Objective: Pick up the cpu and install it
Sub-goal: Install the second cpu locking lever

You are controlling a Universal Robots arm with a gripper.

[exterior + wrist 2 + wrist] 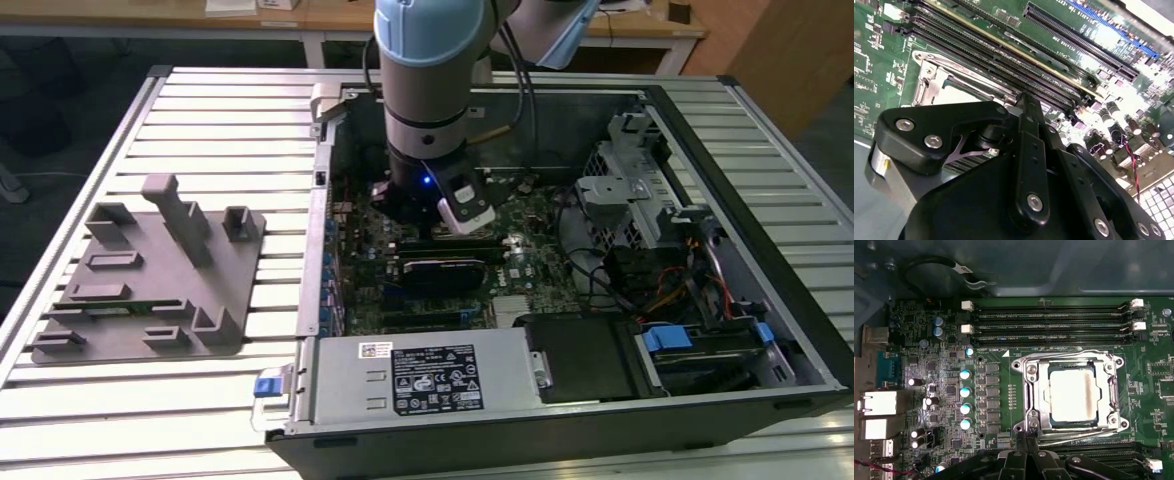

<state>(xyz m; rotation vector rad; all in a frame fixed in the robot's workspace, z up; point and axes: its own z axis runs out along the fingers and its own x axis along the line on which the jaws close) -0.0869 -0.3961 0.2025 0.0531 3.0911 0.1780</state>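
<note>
Clearly, work is centring on the open black computer case (747,300), which is lying on the slatted metal table (80,420). Going left to right in the exterior view, 1 grey plastic fixture tray with upright posts (147,285) is standing near the table's left edge, then the pale blue and black robot arm (424,100) is reaching down into the case over the green motherboard (534,260), and the drive bays and coloured cables are sitting toward the case's right wall.

In the first wrist view the cpu (1073,392), a flat square chip with a pale silvery top, is lying inside the silver metal socket frame (1030,390) on the motherboard, with the black gripper (1026,437) hanging just beside the frame's near edge. Its fingers are appearing pressed together and holding nothing.

Judging by its look, the cpu is probably light, stiff and thin, with a smooth, slippery top; its underside is likely fragile, so the 2 opposite side edges seem the safest place to take hold.

The first wrist view is showing the chip square-on within its frame, beside 4 dark memory slots (1054,325). The second wrist view is hiding most of the chip behind the gripper's black linkage (1026,165), yet it is showing how close the closed tips are sitting to the socket.
</note>
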